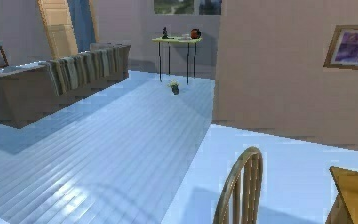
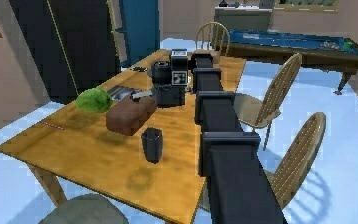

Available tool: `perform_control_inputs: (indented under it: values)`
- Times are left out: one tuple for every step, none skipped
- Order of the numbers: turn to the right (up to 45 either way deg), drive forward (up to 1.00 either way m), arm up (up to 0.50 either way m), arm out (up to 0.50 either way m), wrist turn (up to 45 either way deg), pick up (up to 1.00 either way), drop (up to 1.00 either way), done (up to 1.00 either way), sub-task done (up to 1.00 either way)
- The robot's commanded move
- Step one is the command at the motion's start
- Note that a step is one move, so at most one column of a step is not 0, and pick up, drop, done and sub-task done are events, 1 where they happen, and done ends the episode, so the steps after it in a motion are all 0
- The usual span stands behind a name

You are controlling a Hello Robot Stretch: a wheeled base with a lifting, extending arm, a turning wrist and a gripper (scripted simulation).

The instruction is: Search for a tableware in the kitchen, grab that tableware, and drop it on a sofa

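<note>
Jaws sit at the arm's [image 2: 232, 150] far end over the tabletop [image 2: 77, 150], just beyond the brown block [image 2: 130, 112], and you cannot tell how they stand or whether they hold anything. Your dark cup [image 2: 152, 143] stands upright on the near side of that block, close to it. A green leafy lump [image 2: 92, 100] lies beside the block, toward the arm side view's left.

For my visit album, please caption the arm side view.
Robot arm stretched over a wooden table bearing a dark cup, a brown loaf and something leafy green.
</note>
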Motion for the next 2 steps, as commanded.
perform_control_inputs:
  values:
    - [0.0, 0.00, -0.28, 0.00, 0.0, 0.00, 0.00, 0.00, 0.00]
    - [0.0, 0.00, 0.00, 0.00, 0.0, 1.00, 0.00, 0.00, 0.00]
